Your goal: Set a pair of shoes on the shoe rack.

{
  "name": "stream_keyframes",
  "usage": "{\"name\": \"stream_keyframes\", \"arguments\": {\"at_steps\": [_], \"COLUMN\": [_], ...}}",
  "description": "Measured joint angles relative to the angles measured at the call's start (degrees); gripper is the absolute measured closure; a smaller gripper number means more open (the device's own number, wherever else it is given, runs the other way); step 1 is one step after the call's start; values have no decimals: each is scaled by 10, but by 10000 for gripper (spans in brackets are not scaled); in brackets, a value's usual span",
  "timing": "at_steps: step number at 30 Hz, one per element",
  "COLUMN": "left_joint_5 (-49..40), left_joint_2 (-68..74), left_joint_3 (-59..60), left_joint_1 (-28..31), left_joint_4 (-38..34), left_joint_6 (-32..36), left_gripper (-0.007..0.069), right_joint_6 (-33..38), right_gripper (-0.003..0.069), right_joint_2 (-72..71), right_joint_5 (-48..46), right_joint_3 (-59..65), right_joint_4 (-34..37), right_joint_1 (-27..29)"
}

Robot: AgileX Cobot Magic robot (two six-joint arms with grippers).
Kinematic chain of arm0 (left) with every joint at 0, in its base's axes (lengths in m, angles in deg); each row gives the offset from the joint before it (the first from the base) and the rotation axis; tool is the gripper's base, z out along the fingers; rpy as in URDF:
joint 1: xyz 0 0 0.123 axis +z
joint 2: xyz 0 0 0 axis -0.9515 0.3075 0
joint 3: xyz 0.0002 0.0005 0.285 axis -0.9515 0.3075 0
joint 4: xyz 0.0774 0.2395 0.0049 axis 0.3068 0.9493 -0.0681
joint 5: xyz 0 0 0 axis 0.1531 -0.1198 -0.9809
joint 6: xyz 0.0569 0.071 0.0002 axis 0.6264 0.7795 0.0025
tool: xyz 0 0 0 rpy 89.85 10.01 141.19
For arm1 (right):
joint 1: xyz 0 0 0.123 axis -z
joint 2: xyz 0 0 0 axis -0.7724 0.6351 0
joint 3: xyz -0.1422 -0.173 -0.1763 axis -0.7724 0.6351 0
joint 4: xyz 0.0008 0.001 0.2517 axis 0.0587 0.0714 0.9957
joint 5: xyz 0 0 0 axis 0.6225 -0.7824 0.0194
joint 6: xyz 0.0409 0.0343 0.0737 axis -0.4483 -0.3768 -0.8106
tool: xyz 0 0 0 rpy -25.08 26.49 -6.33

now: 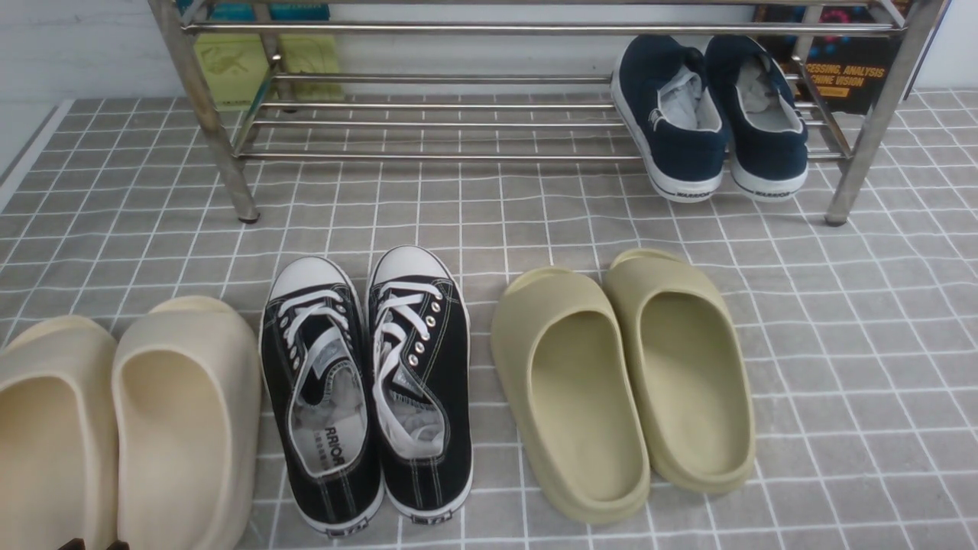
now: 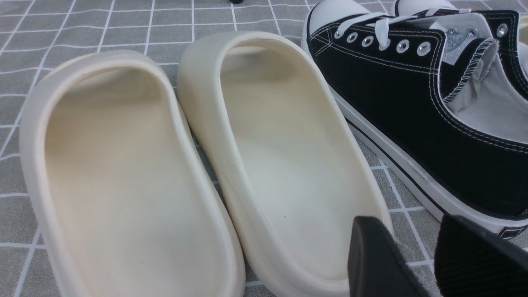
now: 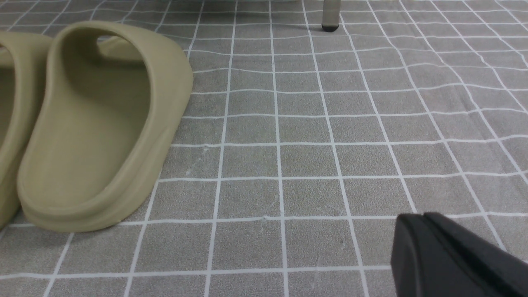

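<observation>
Navy slip-on shoes (image 1: 710, 114) already sit side by side on the lower tubes of the shoe rack (image 1: 428, 122), at its right end, heels overhanging the front rail toward the robot; judged from that, the task looks finished.

In front of the shoe rack three other pairs lie in a row on the worktop (image 1: 863, 344): cream slides (image 1: 130, 428) farthest left, black lace-up sneakers (image 1: 367, 382) in the middle, olive slides (image 1: 623, 374) nearest the rack's right half.

The left hand (image 2: 437, 264) hovers with a gap between its fingers, released, just over the cream slides. The right hand (image 3: 453, 255) is clenched on nothing, beside the olive slides.

Grey cloth with a white grid covers the worktop. Behind the rack stand a pale wall and some book covers.
</observation>
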Motion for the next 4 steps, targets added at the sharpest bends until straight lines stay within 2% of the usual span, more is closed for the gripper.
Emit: {"name": "stream_keyframes", "arguments": {"at_steps": [4], "left_joint_5": [0], "left_joint_2": [0], "left_joint_3": [0], "left_joint_1": [0], "left_joint_4": [0], "left_joint_6": [0], "left_gripper": [386], "right_joint_6": [0], "right_gripper": [646], "right_joint_2": [0], "right_joint_5": [0], "right_joint_3": [0], "right_joint_4": [0], "right_joint_1": [0]}}
